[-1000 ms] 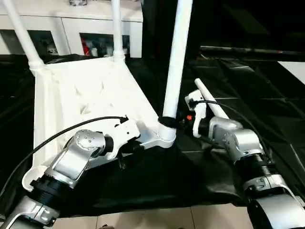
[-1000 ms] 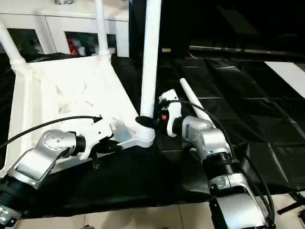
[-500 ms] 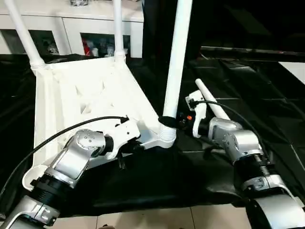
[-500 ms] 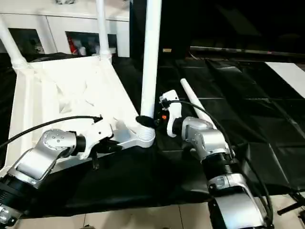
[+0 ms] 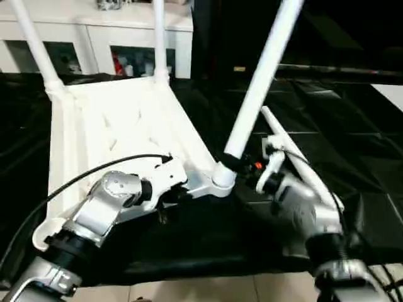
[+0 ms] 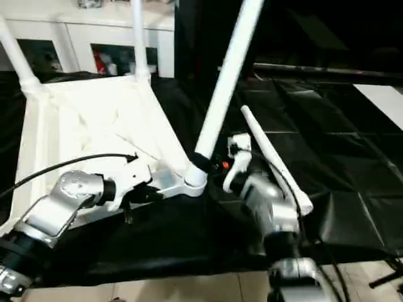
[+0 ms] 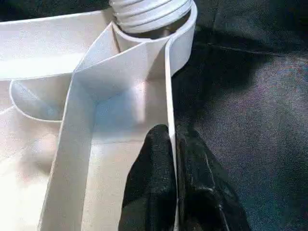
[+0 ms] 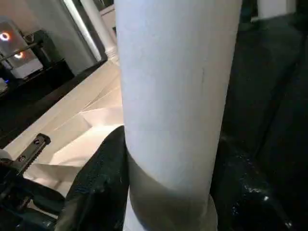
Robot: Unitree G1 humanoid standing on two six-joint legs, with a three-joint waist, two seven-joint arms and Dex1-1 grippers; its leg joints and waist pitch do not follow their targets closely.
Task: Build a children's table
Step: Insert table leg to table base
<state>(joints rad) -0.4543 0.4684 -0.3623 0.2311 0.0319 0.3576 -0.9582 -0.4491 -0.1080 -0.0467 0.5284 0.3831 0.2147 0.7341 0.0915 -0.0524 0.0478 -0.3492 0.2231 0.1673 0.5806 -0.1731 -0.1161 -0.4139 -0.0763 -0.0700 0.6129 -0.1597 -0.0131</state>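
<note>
Pinching the tabletop rim (image 7: 169,144), left gripper (image 7: 174,180) steadies; right gripper (image 5: 242,165) clamps the leg (image 5: 258,88), tilted off its corner socket (image 5: 221,178).

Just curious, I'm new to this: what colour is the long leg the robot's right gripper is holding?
Plain white, the leg matches the tabletop; it shows best in the right eye view.

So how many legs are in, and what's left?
Two far legs stand in their sockets. The right gripper holds the third leg, tilted at the near socket, while the left gripper pinches the tabletop's rim. The fourth leg lies loose.
</note>
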